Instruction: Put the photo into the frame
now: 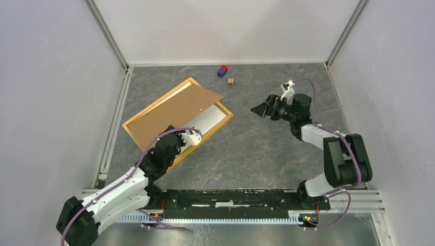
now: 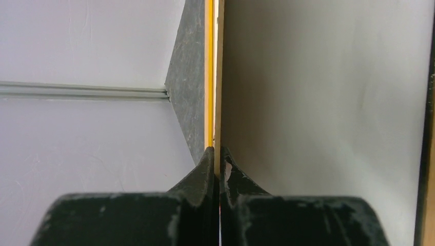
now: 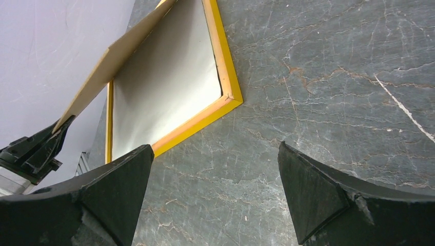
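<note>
Lab enclosure, white walls (image 1: 41, 77), marbled tabletop (image 1: 256, 154)

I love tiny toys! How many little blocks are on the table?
2. A purple-and-red block sits by the back wall; a small brown block lies just right of it, slightly nearer. Others may hide under the brown board.

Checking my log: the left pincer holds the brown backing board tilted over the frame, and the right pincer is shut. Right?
No. The right wrist view shows the right pincer open. The left pincer does hold the brown backing board tilted over the frame.
</note>
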